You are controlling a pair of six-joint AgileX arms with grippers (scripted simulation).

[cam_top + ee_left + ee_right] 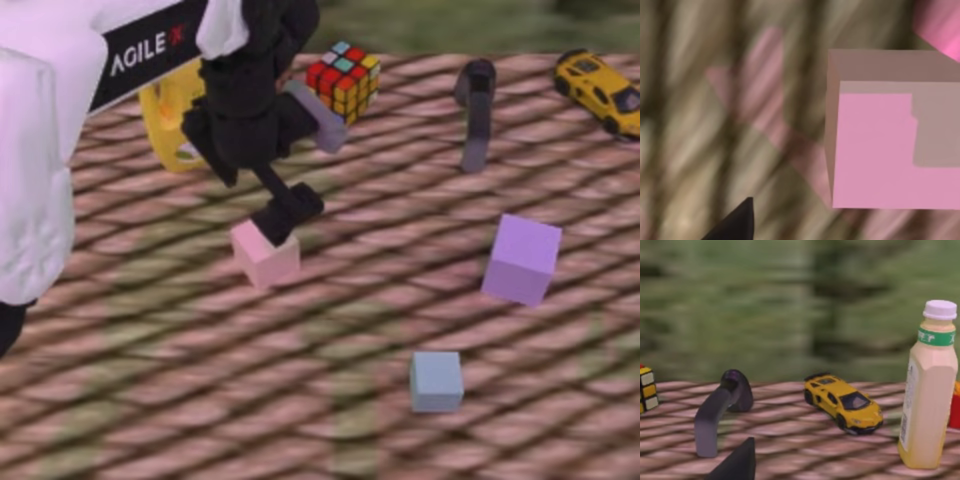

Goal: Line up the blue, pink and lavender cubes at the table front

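Left claw hangs just over the pink cube's back edge; its spread cannot be told.

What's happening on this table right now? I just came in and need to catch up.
The left gripper is down at the pink cube, left of the table's middle; whether it grips it is unclear. The lavender cube sits to the right, the blue cube nearer the front. The three are not in a line. The right arm is out of the top view.
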